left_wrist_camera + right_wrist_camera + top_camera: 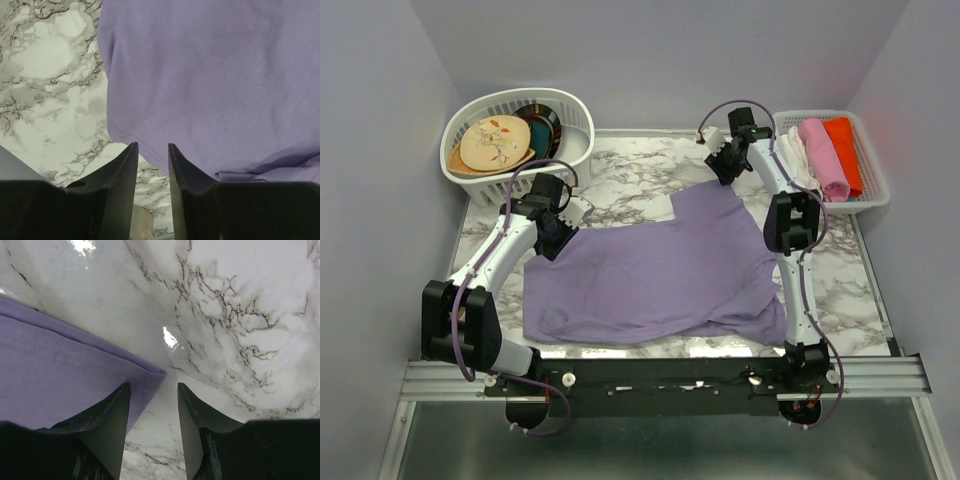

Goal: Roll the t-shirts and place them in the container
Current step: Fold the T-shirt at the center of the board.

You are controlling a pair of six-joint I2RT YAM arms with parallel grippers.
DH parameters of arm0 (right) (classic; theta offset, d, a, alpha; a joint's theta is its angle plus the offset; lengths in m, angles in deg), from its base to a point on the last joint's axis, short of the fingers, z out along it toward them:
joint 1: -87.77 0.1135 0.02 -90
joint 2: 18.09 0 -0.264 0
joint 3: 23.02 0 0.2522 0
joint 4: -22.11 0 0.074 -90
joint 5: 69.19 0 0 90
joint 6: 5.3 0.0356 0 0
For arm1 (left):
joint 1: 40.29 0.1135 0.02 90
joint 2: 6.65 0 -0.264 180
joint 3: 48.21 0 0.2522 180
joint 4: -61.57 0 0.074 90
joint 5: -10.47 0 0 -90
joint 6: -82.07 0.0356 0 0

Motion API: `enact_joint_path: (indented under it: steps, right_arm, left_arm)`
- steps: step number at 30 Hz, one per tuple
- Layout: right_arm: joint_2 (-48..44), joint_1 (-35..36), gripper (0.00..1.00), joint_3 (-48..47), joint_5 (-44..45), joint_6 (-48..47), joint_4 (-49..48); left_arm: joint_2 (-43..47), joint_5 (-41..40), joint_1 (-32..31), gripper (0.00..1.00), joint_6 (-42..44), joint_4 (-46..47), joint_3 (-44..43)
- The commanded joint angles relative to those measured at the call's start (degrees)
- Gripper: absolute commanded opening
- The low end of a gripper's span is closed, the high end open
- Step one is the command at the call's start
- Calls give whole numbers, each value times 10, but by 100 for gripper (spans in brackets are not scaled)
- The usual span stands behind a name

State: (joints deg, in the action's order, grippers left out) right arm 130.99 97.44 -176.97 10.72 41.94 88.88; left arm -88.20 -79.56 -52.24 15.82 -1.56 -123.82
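Your shirt point(660, 265) lies spread flat on the table point(630, 170) with no roll begun, so all the rolling is left. Both claws are released and empty: the left gripper point(152, 147) is over its far-left edge, the right gripper point(152, 387) at its far-right corner.
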Motion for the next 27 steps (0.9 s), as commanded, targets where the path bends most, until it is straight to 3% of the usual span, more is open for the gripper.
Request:
enact_joint_path:
  steps: [1,5,6,7,8,12,18,27]
  right_arm:
    - [29,12,42,-25,3,-27,44]
    - [38,13,24,-43,-5,-36,65]
    - [38,13,18,-41,-5,-36,61]
    - [30,12,5,-35,-2,-29,54]
    - [23,13,2,-13,5,-24,42]
    - [-40,9,1,66,24,0,-77]
    - [-125,3,0,111,11,48,-157]
    - [-160,3,0,148,0,60,-123]
  left_arm:
    - [-10,-1,3,39,-5,4,-1]
    - [-14,-2,17,40,-7,14,-2]
    - [-18,-3,24,41,-10,16,-4]
    - [-20,-2,31,43,-12,19,-11]
    - [-24,-1,48,45,-14,22,-15]
    - [-38,-1,82,49,-33,32,-28]
    - [-57,22,100,51,-42,62,-19]
    - [-137,33,114,51,-48,107,-41]
